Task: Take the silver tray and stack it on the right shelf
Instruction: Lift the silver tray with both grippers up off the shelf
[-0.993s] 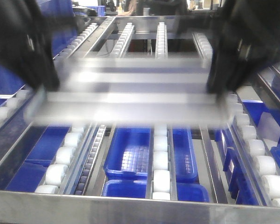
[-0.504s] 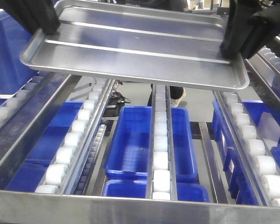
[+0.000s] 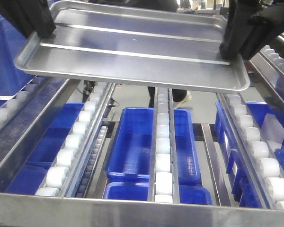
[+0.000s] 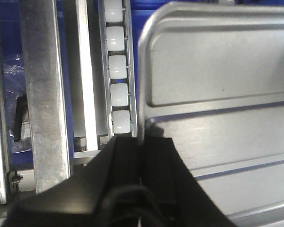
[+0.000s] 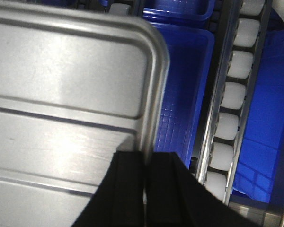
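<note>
The silver tray (image 3: 132, 47), shiny with two raised ribs, hangs level in the air above the middle of the shelf's roller rails (image 3: 163, 142). My left gripper (image 3: 35, 26) is shut on the tray's left rim; in the left wrist view (image 4: 142, 139) its jaws pinch the rim of the tray (image 4: 217, 71). My right gripper (image 3: 232, 45) is shut on the tray's right rim; in the right wrist view (image 5: 146, 158) its jaws clamp the rim of the tray (image 5: 66, 75). The shelf's polished front rail (image 3: 132, 210) runs along the bottom.
Blue bins (image 3: 137, 146) sit below the rollers. White roller rails run left (image 3: 75, 142), centre and right (image 3: 260, 151). A person's legs and shoe (image 3: 182, 97) show beyond the rack. More blue bins stand at the left (image 3: 4, 61).
The tray was low and blurred over the rollers a second ago; it has been lifted clear of the rack and has since shifted slightly left and nearer, both grippers still holding it.
</note>
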Tool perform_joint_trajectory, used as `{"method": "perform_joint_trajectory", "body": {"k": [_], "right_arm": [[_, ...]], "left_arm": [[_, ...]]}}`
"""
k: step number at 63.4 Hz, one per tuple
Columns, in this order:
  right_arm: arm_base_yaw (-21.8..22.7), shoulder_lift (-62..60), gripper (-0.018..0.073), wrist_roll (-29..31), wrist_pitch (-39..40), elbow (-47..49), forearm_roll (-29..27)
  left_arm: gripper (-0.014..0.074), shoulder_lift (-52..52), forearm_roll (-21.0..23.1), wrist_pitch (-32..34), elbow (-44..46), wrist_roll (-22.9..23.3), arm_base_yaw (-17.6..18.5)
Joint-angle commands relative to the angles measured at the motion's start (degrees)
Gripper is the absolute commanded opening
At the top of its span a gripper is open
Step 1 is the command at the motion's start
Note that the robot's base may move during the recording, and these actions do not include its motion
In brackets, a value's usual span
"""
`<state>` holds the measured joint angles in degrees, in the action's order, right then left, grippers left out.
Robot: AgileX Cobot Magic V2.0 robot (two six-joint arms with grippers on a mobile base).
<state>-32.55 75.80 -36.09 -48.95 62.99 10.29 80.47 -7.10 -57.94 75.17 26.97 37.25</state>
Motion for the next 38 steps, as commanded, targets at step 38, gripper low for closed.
{"method": "perform_joint_trajectory", "body": {"k": [38], "right_arm": [[0.41,-1.83,0.0057,1.51,-1.73,1.67,4.2]], "left_arm": [[-0.0093,-2.25,-4.75,-0.41,2.0,0.21,-0.09]]}}
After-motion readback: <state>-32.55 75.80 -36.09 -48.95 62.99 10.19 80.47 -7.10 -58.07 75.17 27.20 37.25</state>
